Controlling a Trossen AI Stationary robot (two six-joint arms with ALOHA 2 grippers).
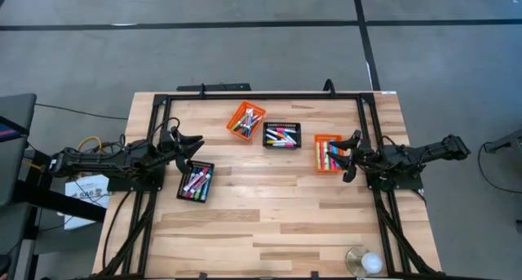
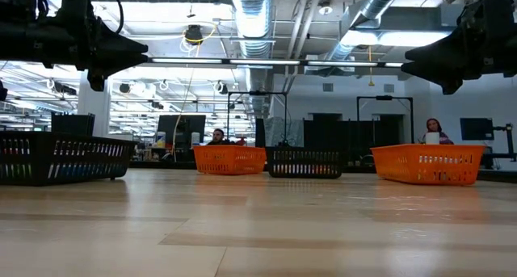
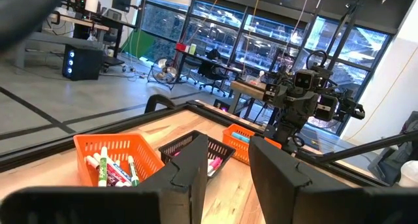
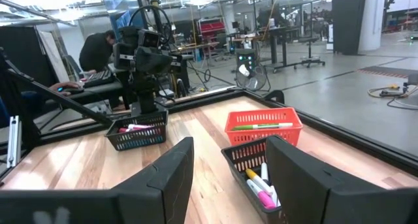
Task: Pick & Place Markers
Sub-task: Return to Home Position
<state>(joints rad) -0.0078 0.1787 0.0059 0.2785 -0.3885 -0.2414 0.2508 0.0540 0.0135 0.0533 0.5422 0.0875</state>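
Observation:
Markers in mixed colours lie in four small perforated baskets on the wooden table: a black basket (image 1: 196,182) at the left, an orange basket (image 1: 245,119) and a black basket (image 1: 281,135) at the far middle, and an orange basket (image 1: 327,153) at the right. My left gripper (image 1: 192,145) hovers open, level, just beyond the left black basket, its fingers (image 3: 189,178) empty. My right gripper (image 1: 350,156) hovers open, level, over the right orange basket's edge, with nothing between its fingers (image 4: 170,178). A green marker (image 4: 261,127) lies across the top of the far orange basket.
A black metal frame (image 1: 261,95) runs round the table top. A round clear object (image 1: 364,261) sits at the near right edge. Bare wood lies across the near half of the table. People sit at desks in the room beyond (image 2: 218,136).

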